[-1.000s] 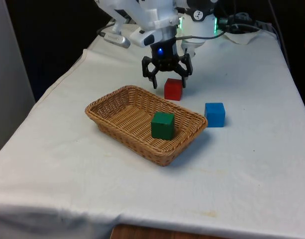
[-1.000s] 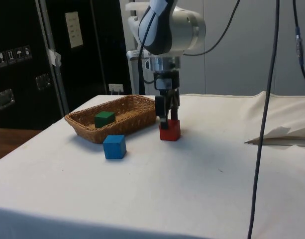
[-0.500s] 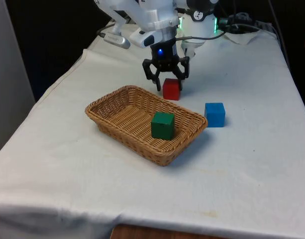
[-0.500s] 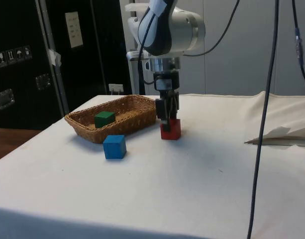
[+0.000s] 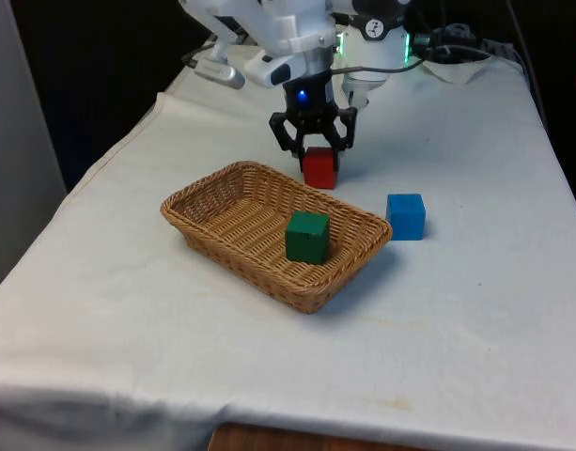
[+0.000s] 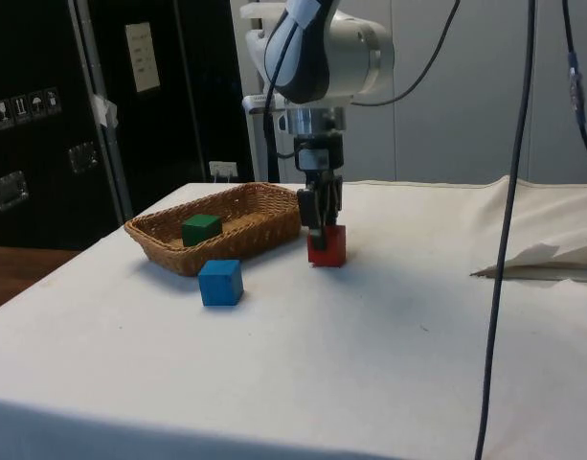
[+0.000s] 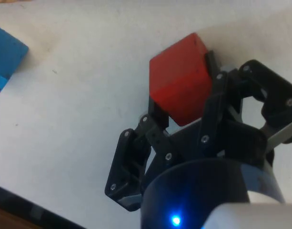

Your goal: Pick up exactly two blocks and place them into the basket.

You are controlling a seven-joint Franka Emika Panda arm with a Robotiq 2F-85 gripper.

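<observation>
My gripper (image 5: 318,158) is shut on the red block (image 5: 319,169), just behind the wicker basket's (image 5: 189,193) far rim. In the wrist view the red block (image 7: 181,83) sits pinched between the two black fingers (image 7: 157,114), slightly tilted. From the side, the red block (image 6: 327,246) is at or barely above the cloth, right beside the basket (image 6: 250,233). A green block (image 5: 307,236) lies inside the basket. A blue block (image 5: 405,215) rests on the cloth at the basket's end, toward the front view's right, and in the wrist view the blue block (image 7: 4,55) lies off to one side.
The white cloth is rucked up in a fold at the far side of the table in the side view. A dark cable (image 6: 508,192) hangs down there. White cloth stretches open in front of the basket and to the front view's right of the blue block.
The fingers have come together from wide open onto the red block. The block has shifted slightly toward the front view's left.
</observation>
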